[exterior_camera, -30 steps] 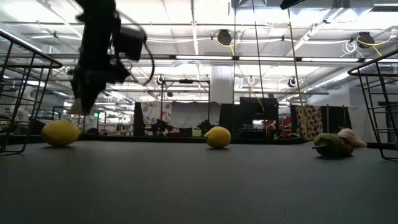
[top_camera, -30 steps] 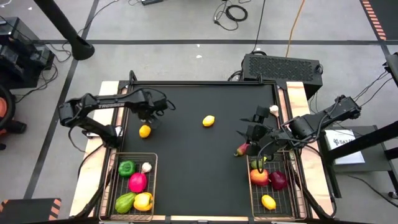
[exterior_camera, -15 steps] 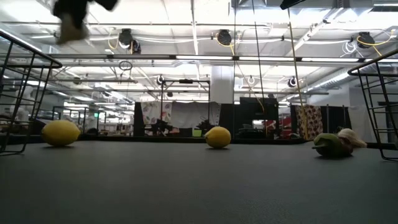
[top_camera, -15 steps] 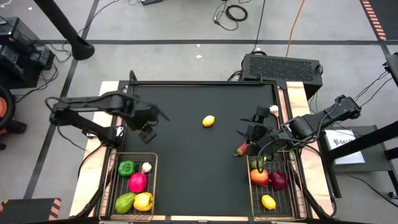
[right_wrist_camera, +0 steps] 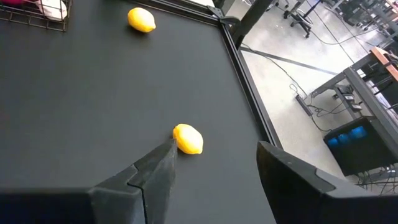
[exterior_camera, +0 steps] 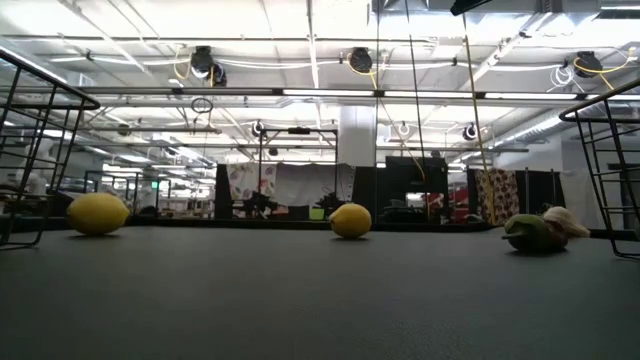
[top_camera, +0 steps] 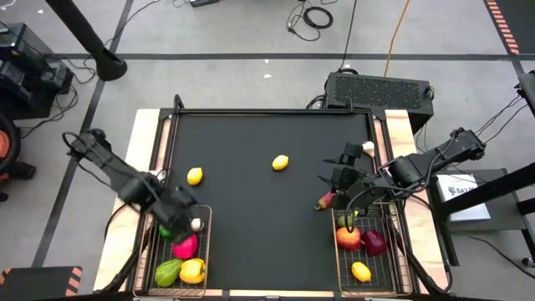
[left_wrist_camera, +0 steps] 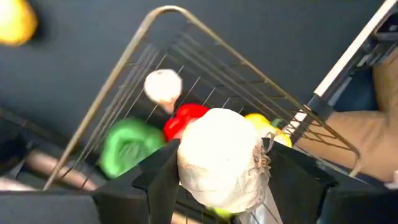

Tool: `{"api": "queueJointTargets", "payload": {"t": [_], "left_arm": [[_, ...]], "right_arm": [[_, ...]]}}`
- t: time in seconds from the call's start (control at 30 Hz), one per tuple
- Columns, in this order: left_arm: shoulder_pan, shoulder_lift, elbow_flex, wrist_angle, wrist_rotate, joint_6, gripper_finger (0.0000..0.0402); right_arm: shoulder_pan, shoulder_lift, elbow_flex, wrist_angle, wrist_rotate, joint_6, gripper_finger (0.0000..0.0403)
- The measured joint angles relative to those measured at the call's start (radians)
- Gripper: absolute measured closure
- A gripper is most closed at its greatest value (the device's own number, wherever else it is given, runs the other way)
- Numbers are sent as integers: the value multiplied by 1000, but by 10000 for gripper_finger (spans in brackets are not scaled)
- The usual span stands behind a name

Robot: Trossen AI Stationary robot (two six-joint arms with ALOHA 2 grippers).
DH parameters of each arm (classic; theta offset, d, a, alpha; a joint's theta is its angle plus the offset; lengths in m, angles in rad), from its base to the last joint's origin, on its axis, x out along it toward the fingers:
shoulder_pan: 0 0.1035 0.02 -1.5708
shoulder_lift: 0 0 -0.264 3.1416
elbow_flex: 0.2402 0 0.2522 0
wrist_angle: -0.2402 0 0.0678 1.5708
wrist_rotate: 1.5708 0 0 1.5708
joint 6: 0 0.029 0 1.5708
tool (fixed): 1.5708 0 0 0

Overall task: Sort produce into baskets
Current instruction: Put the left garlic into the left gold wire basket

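Garlic, a white papery bulb (left_wrist_camera: 219, 158), sits clamped in our left pincer (top_camera: 180, 211) over the left gold-rimmed wire-mesh basket (top_camera: 206, 251), w/ green pepper (left_wrist_camera: 127, 147), pink-red pepper (left_wrist_camera: 185, 118) & a second small garlic bulb (left_wrist_camera: 163, 86) inside. Our right pincer (top_camera: 336, 177) waits part-open, empty, by the right wire basket (top_camera: 338, 267). Two yellow lemons (top_camera: 195, 176) (top_camera: 281, 162) lie on the black worktop (top_camera: 267, 226).

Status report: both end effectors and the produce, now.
Left end effector shut on garlic, above left basket. Right end effector open, empty, by right basket. Two lemons on mat. Nothing in the way.
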Motion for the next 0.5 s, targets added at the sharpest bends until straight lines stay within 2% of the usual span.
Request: {"api": "queueJointTargets", "payload": {"t": [0.1, 0.37, 0.5], "left_arm": [[-64, 48, -35, 77, -55, -3, 184], [-130, 158, -43, 194, -72, -24, 181], [-143, 171, -43, 192, -77, -60, 141]], "right_arm": [[0, 0, 0, 0, 0, 2, 190], [0, 0, 0, 0, 0, 19, 190], [0, 0, 0, 0, 0, 25, 190]]}}
